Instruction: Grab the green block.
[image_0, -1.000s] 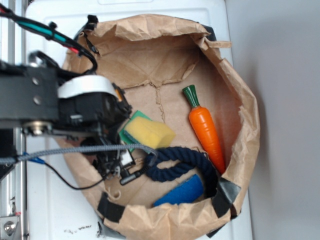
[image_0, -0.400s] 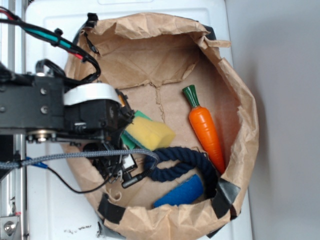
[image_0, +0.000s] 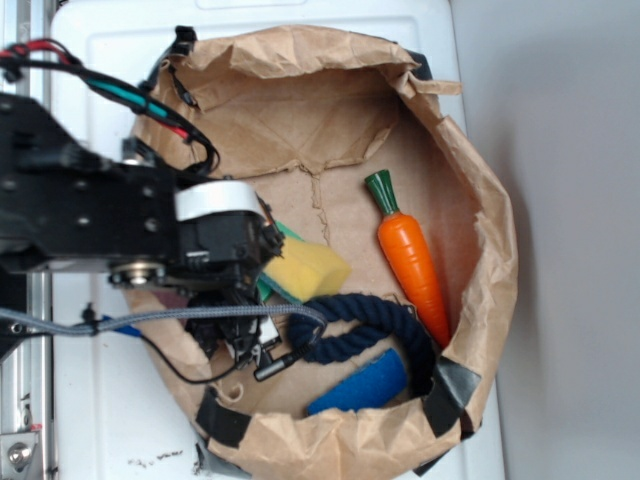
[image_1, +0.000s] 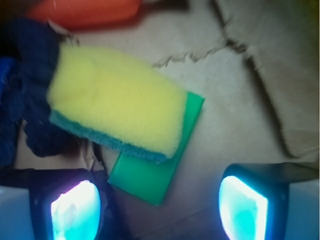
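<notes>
A crumpled brown paper bag (image_0: 480, 220) on the white bench (image_0: 100, 420) holds a smooth orange carrot (image_0: 410, 262), a dark blue rope (image_0: 360, 322), a blue sponge (image_0: 360, 385) and a porous yellow sponge (image_1: 117, 100). The flat, matte green block (image_1: 150, 172) lies on the bag floor, partly under the yellow sponge. Only the wrist view shows the gripper (image_1: 160, 202) released, jaws spread, with the block's near end between them.

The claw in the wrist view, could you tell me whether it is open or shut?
Open. The claw has its two fingers wide apart, with bare paper and a corner of the green block between them, gripping nothing.
</notes>
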